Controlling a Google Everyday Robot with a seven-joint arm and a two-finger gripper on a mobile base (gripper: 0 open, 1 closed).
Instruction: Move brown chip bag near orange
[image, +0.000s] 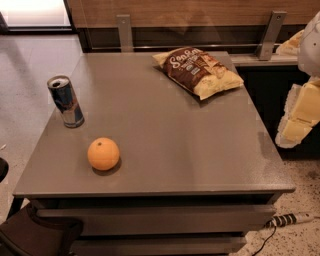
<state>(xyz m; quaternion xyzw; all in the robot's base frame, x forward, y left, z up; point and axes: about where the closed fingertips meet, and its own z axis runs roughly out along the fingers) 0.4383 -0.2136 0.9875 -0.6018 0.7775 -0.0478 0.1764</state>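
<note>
Nearest the camera, the orange sat at the front left of the bench, with a can upright behind it near the left edge. The bag lay at the far right corner, well apart from the orange. The end effector hung beyond the bench's right side, apart from the bag; it was fully open.

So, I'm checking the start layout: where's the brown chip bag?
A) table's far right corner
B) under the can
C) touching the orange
A: the brown chip bag lies at the far right corner, the orange front left; the gripper hangs beyond the table at its right edge.
</note>
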